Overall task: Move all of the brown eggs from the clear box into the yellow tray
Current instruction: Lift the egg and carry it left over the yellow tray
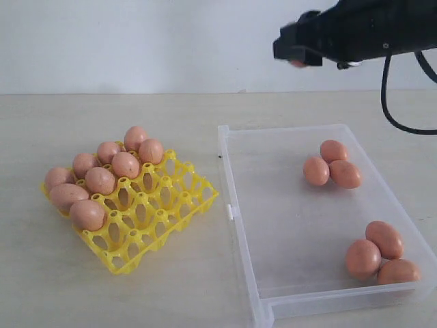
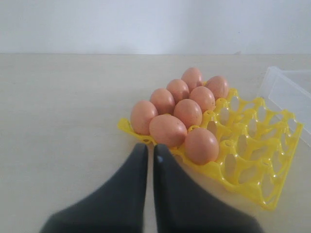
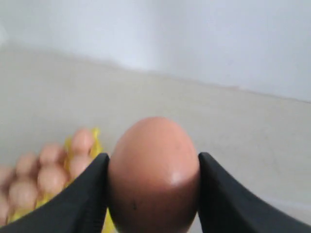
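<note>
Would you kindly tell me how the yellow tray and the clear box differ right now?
The yellow tray is an opaque lattice of round cups; the clear box is see-through, with a flat floor and low walls. The tray holds nine brown eggs, each seated in a cup; the box holds six, loose in two clusters of three. The box is the larger. Both lie on the table, side by side.

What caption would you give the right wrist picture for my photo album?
A brown egg clamped between the right arm's dark jaws, the blurred yellow tray of eggs beyond.
</note>
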